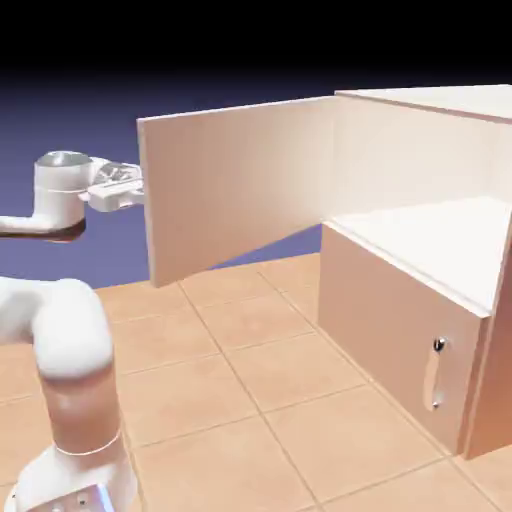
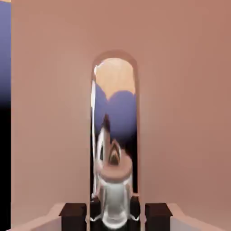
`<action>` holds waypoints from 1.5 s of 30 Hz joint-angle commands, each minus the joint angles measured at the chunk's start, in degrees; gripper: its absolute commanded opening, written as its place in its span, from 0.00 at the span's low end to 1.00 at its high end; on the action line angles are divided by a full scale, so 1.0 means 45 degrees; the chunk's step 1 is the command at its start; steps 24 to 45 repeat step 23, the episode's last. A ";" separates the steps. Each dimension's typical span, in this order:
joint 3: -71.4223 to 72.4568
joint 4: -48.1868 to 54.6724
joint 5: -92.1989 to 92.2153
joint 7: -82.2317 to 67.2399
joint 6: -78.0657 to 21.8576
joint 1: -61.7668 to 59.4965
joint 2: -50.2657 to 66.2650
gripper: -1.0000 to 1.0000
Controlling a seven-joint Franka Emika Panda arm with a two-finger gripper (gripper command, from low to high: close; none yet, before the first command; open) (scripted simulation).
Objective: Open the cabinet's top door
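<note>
The tan cabinet [image 1: 430, 140] stands at the right of the exterior view. Its top door [image 1: 240, 190] is swung wide open, and the pale upper compartment behind it lies exposed. My gripper [image 1: 136, 186] is at the door's free left edge, reaching onto the side that faces away from the camera, so its fingers are hidden there. In the hand view the door panel [image 2: 180, 113] fills the picture. The curved silver handle [image 2: 115, 135] runs up the middle. My gripper [image 2: 115, 215] is open around the handle's lower end, a dark fingertip on each side.
The shorter lower door [image 1: 390, 330] is closed, with a small silver handle [image 1: 436, 375]. The white arm [image 1: 70, 350] rises at the lower left, above a tiled floor [image 1: 250, 400]. Blue-violet backdrop shows behind the open door.
</note>
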 commanded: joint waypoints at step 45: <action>0.4456 1.0617 0.2084 -0.1936 -0.6876 -0.8779 -0.1440 0.00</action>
